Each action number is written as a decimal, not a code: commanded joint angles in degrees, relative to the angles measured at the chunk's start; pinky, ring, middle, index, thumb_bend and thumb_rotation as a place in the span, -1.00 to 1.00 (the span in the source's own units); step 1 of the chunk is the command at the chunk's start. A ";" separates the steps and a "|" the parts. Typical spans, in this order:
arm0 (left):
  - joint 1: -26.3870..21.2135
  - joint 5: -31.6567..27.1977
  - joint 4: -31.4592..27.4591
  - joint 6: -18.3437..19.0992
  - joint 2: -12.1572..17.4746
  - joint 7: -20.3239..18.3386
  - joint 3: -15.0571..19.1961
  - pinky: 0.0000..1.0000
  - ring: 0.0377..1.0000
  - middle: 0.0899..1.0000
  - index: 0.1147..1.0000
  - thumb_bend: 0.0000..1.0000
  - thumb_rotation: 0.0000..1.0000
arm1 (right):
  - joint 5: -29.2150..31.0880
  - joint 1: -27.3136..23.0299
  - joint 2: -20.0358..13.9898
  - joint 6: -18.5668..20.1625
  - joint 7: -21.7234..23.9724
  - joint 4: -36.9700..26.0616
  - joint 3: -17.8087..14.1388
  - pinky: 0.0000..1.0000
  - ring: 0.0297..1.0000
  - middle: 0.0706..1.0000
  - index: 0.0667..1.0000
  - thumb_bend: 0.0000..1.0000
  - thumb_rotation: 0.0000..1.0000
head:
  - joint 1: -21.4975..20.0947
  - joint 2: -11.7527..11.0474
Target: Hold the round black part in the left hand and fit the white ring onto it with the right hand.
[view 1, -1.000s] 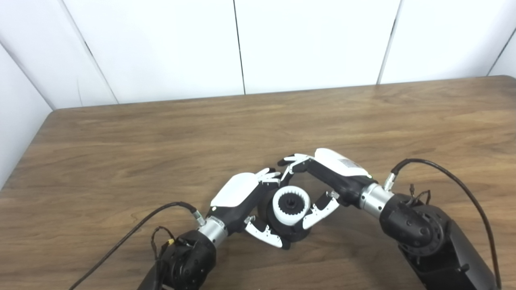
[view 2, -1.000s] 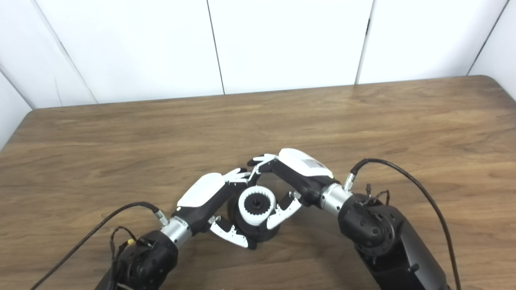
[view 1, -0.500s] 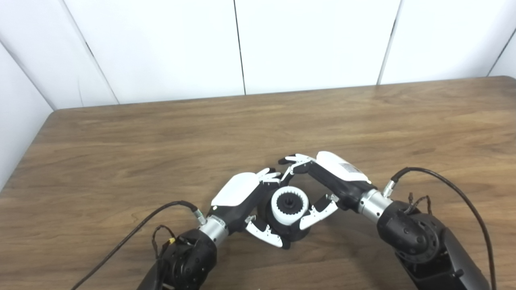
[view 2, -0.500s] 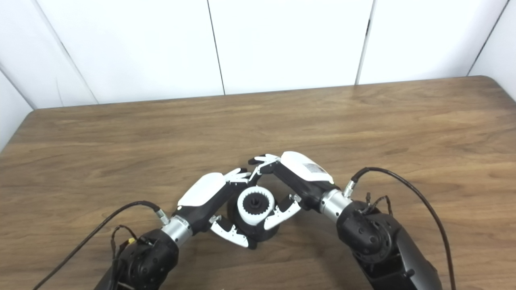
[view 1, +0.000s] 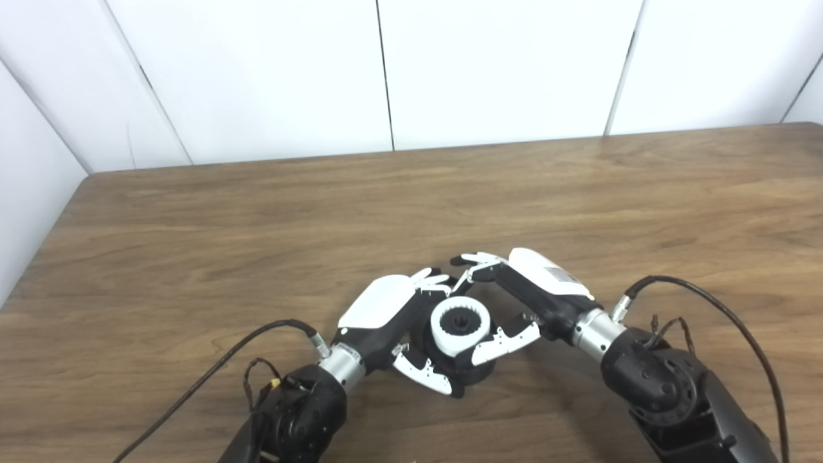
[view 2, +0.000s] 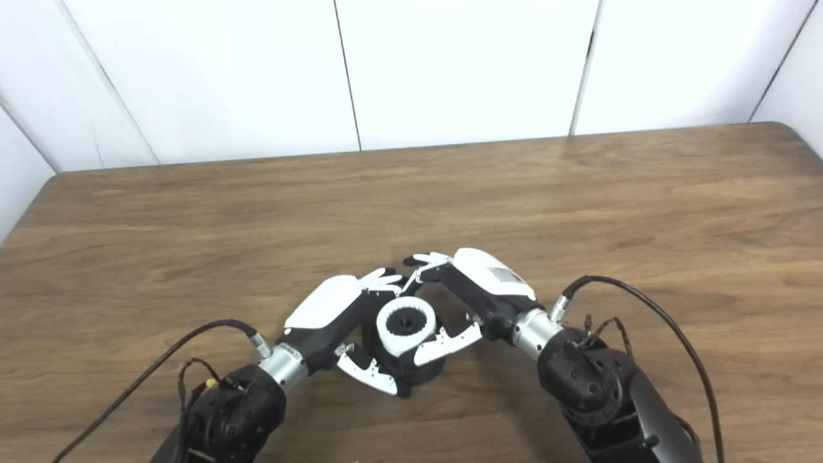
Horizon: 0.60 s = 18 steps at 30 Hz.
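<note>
Left hand (view 1: 386,315): nearest you, its arm coming in from the bottom left. Its fingers wrap the round black part (view 1: 472,370), thumb under the near side and the rest curled over the far rim. Your hand is only part closed around it.

Round black part: a squat, dark, matte drum low over the table (view 1: 193,244), between the two hands. You cannot tell whether its base touches the wood.

White ring (view 1: 460,326): sits on top of the black part, around a dark toothed hub in the middle. It looks smooth, hard and thick-walled, with notches round its inner edge. Whether it is fully seated you cannot tell from here.

Right hand (view 1: 521,302): its arm comes in from the bottom right. The thumb lies along the ring's near side and the fingers arch over the far side. The hand is part open around the ring, though how firmly it holds is unclear.

Risk, jamming: if you press with the ring tilted, its notches may ride up on the hub's teeth and lock askew.

Risk, slipping: both parts look like slick plastic, so an off-centre push could twist the black part in the left grip.

Risk, collision: the fingertips of both hands nearly meet behind the ring, so more closing could knock them together.

Table: brown wood grain, slightly glossy, running back to plain white wall panels (view 1: 501,64).
</note>
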 commanded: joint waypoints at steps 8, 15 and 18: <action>1.17 1.22 0.95 0.14 1.14 -1.37 -0.64 0.82 0.94 0.79 0.23 0.85 -0.64 | -0.70 -0.81 -1.89 3.41 2.72 -1.31 -0.86 0.71 0.89 0.84 0.71 1.00 -0.01 | -0.02 0.25; 1.13 0.76 1.35 0.18 1.43 -1.50 -0.18 0.85 0.96 0.80 0.31 0.87 -0.63 | -0.10 -1.17 -2.31 3.85 3.00 -1.59 -1.54 0.72 0.90 0.85 0.70 1.00 -0.02 | -0.13 0.47; 0.96 0.84 2.01 -0.43 1.65 -0.86 0.18 0.84 0.94 0.79 0.31 0.90 -0.61 | 0.70 -1.52 -2.66 4.42 3.44 -2.18 -2.07 0.73 0.90 0.85 0.69 1.00 -0.04 | -0.13 0.36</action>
